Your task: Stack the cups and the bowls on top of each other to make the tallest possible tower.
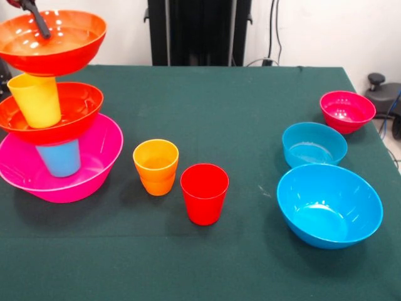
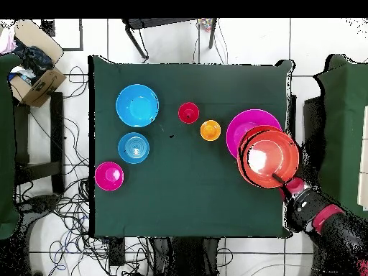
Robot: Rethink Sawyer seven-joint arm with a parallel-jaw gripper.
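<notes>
The end effector [image 1: 39,22] reaches into the top wide orange-red glossy plastic bowl [image 1: 53,41]; whether it grips the rim I cannot tell. That bowl is just above the tower [image 1: 53,113] at the counter's [image 1: 238,106] left: large pink bowl [image 1: 81,169], light blue tumbler [image 1: 59,158], second orange-red bowl [image 1: 69,110], yellow tumbler [image 1: 36,100]. The pieces look light, stiff and slippery, so the column probably topples easily. The red tapered cup [image 1: 204,193] and orange cup [image 1: 156,166], standing loose nearby, are best pinched at the rim.
</notes>
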